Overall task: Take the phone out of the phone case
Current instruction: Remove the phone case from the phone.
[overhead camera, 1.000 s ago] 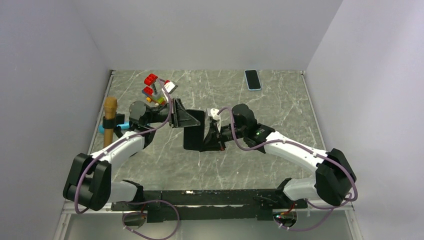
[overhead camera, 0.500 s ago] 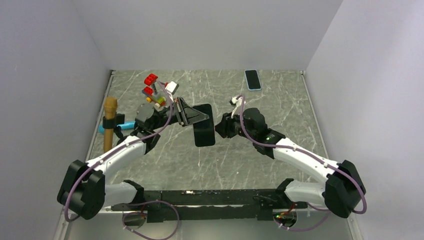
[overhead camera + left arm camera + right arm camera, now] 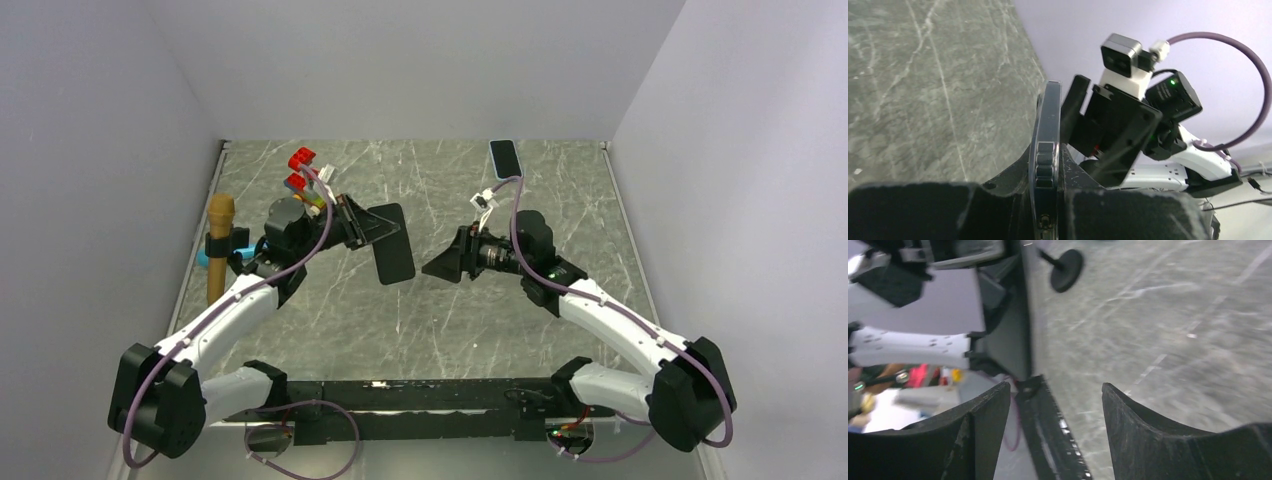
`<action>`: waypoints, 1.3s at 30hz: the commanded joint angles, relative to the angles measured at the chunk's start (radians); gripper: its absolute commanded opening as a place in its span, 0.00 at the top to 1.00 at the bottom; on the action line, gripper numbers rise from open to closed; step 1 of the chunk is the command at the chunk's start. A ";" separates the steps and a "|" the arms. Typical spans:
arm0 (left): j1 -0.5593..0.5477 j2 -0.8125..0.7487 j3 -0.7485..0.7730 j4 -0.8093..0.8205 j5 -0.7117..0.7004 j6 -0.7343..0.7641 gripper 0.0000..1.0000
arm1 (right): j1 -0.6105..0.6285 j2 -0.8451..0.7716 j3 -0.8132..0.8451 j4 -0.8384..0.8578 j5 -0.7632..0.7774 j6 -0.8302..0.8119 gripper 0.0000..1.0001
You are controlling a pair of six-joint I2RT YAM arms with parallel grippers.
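A black phone in a clear phone case (image 3: pixel 391 246) hangs in the air over the middle of the table, tilted. My left gripper (image 3: pixel 368 227) is shut on its upper left end. In the left wrist view the phone (image 3: pixel 1047 110) stands edge-on, with the case's side buttons showing, and my left gripper (image 3: pixel 1046 167) pinches both faces. My right gripper (image 3: pixel 434 268) is open just right of the phone and does not touch it. The right wrist view is blurred: my right gripper (image 3: pixel 1055 387) has nothing between its fingers, and the phone (image 3: pixel 1010 335) lies beyond them.
A second phone in a light-blue case (image 3: pixel 506 159) lies flat at the back right. Red toy bricks (image 3: pixel 300 164) sit at the back left. A wooden-handled tool (image 3: pixel 220 245) with a blue part lies along the left wall. Walls close in three sides.
My right gripper let go of the phone, opened and drew back to the right. My left gripper carried the phone down and toward the back, still shut on it.
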 commanded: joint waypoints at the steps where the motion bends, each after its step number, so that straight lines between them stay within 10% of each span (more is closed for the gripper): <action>1: 0.014 -0.052 0.036 -0.009 -0.047 0.052 1.00 | 0.036 0.042 -0.027 0.323 -0.204 0.213 0.32; 20: 0.020 -0.168 -0.005 -0.051 -0.163 0.064 1.00 | 0.088 0.309 0.000 0.787 -0.269 0.568 0.65; 30: 0.042 -0.181 0.003 -0.076 -0.142 0.036 1.00 | 0.075 0.193 0.019 0.497 -0.168 0.391 0.57; 39: 0.062 -0.188 -0.018 -0.033 -0.125 0.003 1.00 | 0.065 0.182 -0.003 0.575 -0.208 0.448 0.56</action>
